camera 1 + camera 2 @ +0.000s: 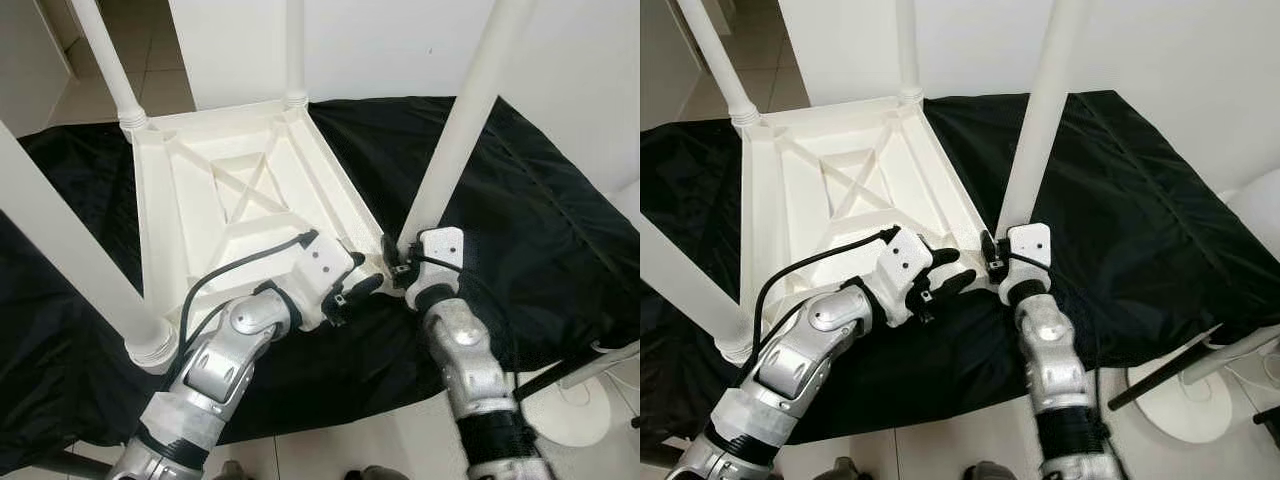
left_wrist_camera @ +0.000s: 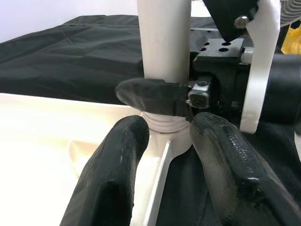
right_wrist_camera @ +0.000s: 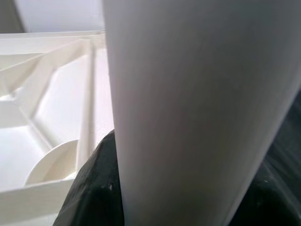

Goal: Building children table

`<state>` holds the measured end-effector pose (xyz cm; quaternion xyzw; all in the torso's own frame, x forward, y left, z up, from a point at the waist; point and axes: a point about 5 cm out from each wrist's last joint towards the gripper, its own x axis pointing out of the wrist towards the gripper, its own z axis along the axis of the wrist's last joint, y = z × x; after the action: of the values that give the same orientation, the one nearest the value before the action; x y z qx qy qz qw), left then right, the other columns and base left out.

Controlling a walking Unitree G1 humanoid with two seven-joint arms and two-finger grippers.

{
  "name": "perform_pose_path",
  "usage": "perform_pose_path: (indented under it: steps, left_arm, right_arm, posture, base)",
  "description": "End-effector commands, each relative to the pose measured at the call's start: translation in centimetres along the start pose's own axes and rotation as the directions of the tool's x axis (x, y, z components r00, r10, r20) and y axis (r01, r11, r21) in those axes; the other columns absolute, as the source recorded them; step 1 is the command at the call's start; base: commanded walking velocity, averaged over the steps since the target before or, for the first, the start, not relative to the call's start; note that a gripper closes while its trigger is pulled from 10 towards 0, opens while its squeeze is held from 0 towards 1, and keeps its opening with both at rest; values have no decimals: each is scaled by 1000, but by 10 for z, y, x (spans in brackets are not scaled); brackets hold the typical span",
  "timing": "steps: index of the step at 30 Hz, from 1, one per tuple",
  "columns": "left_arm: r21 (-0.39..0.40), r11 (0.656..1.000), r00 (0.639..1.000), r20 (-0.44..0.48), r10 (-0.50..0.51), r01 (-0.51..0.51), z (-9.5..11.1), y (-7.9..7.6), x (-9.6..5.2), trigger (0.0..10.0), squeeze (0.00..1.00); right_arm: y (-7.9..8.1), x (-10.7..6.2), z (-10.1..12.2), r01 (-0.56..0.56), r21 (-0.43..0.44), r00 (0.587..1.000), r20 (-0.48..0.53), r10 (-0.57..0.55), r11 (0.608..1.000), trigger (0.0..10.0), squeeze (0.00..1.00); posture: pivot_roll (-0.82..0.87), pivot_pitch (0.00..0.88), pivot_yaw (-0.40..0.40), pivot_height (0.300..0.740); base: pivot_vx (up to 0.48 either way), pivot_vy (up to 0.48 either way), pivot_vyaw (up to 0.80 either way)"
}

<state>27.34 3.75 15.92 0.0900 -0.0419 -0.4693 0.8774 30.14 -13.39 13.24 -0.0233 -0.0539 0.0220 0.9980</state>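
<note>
— Tabletop (image 1: pixel 230 190) lies upside down on the black cloth (image 1: pixel 520 200), legs pointing up.
— And the near-corner leg (image 1: pixel 455 140)?
— The right gripper (image 1: pixel 392 262) is clamped round its base (one finger (image 2: pixel 150 96) wraps it).
— The left gripper (image 1: pixel 355 293)?
— Just beside that corner, fingers (image 2: pixel 110 174) parted, holding nothing.

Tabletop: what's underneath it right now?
The upturned tabletop lies on a black cloth that spreads out past its edges on every side but the far one. Whatever is beneath the cloth is covered; only tiled floor shows at the near edge.
</note>
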Motion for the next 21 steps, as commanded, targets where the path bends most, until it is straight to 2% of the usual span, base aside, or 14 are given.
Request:
perform_pose_path:
  steps: [1,5,12,13,14,21]
  left_arm:
    - [10,1000,1000,-12,-16,16,-3,-2,0,10000,0]
    - [8,1000,1000,-10,-16,16,-3,-2,0,10000,0]
    - [5,1000,1000,-11,-17,17,-3,-3,0,10000,0]
    - [4,1000,1000,-11,-14,14,-3,-3,0,10000,0]
    - [4,1000,1000,-11,-12,12,-3,-3,0,10000,0]
    - [3,1000,1000,-12,-9,9,-3,-3,-1,10000,0]
  right_arm:
    - [-4,-8,-19,87,-22,991,-101,-89,996,10000,0]
    - [9,-7,-17,96,13,988,-120,-93,995,10000,0]
    - [8,-7,-12,74,3,993,-95,-74,997,10000,0]
    - [7,-8,-11,71,13,993,-93,-69,997,10000,725]
    - [7,-8,-11,59,30,995,-85,-56,998,10000,1000]
    - [-1,-10,-7,34,23,997,-63,-32,999,10000,1000]
  posture:
    - [-102,24,9,740]
    - [-103,24,6,740]
    - [-101,26,-1,740]
    - [-101,26,-1,740]
    - [-99,26,-4,740]
    - [-98,28,-1,740]
  base:
    - [0,0,0]
    - [0,0,0]
    - [0,0,0]
    - [0,0,0]
    - [0,0,0]
    - [0,0,0]
